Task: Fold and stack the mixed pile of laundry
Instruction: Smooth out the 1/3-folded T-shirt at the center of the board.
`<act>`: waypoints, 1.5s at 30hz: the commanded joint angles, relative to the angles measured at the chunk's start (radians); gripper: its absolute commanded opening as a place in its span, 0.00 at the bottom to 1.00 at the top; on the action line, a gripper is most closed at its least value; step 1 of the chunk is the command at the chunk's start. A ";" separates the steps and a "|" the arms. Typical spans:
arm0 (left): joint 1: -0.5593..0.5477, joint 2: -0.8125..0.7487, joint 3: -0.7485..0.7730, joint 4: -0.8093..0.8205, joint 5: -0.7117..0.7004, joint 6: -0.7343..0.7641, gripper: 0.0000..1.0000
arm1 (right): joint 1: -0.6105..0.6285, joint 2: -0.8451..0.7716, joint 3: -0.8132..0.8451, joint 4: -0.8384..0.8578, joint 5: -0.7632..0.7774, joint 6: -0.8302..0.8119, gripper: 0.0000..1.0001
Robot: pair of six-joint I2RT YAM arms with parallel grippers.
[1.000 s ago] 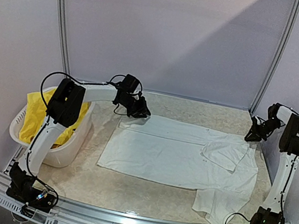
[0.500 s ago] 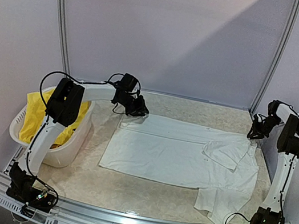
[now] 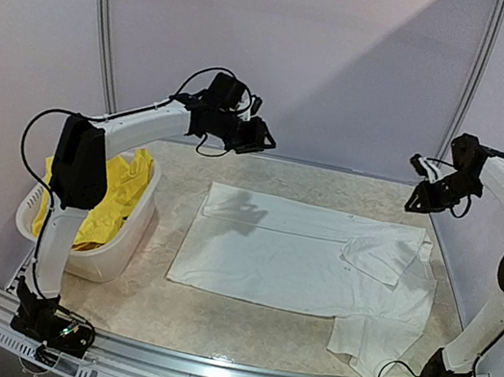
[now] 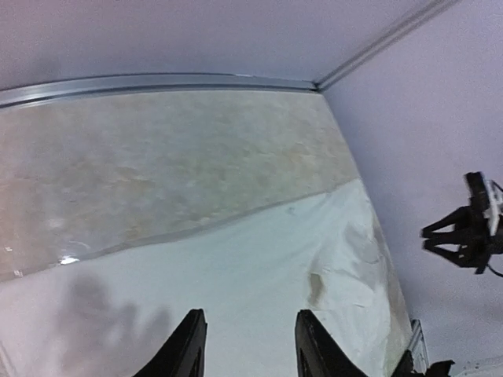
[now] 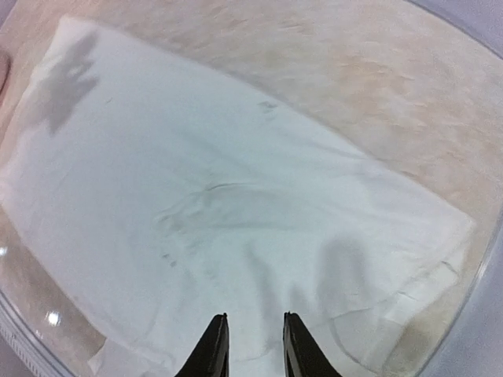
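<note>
White T-shirt (image 3: 302,266) flat on table (image 3: 237,328), far edge & a sleeve folded in; yellow shorts (image 3: 114,194) in basket (image 3: 118,253), left. Above far side: left fingers (image 4: 187,349) apart, right fingers (image 5: 212,349) narrow, both empty. Mid-fold; next prob. needs near-hem grasp.

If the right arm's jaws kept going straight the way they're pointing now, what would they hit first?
Most likely the white T-shirt, spread on the table; the right wrist view shows nothing in between. Depth is unclear, so the spot is a guess.
</note>
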State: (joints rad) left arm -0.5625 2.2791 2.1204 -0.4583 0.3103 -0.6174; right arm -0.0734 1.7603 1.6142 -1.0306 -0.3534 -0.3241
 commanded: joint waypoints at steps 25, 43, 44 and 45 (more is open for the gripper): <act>-0.241 -0.098 -0.384 0.170 0.024 -0.094 0.41 | 0.384 0.073 -0.332 0.208 0.281 -0.221 0.21; -0.230 -0.101 -0.417 0.161 0.030 -0.082 0.41 | 0.385 0.129 -0.359 0.178 0.292 -0.245 0.25; -0.229 -0.103 -0.421 0.162 0.030 -0.083 0.41 | 0.385 0.133 -0.361 0.179 0.295 -0.247 0.25; -0.228 -0.103 -0.424 0.167 0.030 -0.085 0.41 | 0.385 0.141 -0.362 0.179 0.299 -0.248 0.25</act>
State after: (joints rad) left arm -0.8021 2.2009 1.7203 -0.3046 0.3462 -0.7078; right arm 0.3122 1.8721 1.2629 -0.8398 -0.0566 -0.5632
